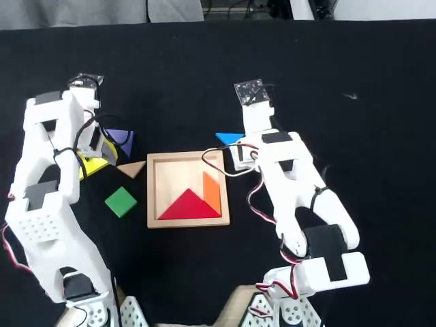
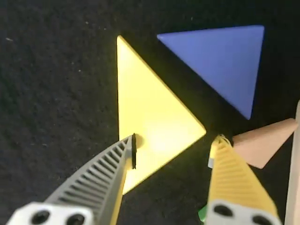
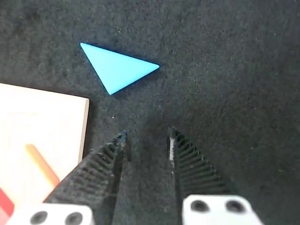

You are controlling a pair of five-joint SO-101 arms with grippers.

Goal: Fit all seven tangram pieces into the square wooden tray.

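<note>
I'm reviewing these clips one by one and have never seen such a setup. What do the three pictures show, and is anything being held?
These are two small white robot arms side by side at a black table. The high view looks down on both: the left arm and the right arm. The other two pictures come from a camera on each arm's wrist, looking along its jaws. A square wooden tray holds a red triangle and an orange piece. Outside it lie a green square, a tan triangle, a yellow triangle, a blue triangle and a light blue triangle. The left arm's jaws stand open around a corner of the yellow triangle; the right arm's stand open over bare cloth near the light blue triangle. Nothing is held.
</note>
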